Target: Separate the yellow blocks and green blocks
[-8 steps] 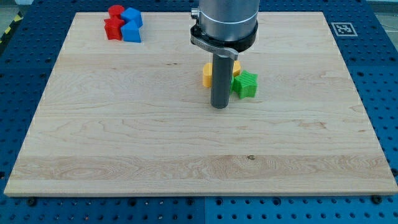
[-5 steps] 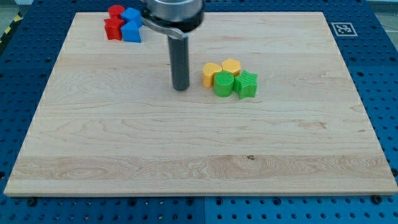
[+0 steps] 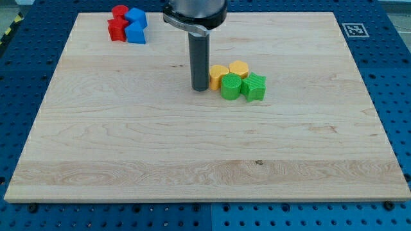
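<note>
Two yellow blocks and two green blocks sit bunched together right of the board's middle. One yellow block is at the cluster's left, a rounded yellow block is behind. A green cylinder is in front, a green star-shaped block at the right. My tip rests on the board just left of the left yellow block, close to it or touching it.
Two red blocks and two blue blocks are bunched at the board's top left. A printed marker sits at the wooden board's top right corner.
My tip swung from in front of the cluster to its left, then came back right to stand beside the left yellow block. The blocks have not visibly moved.
</note>
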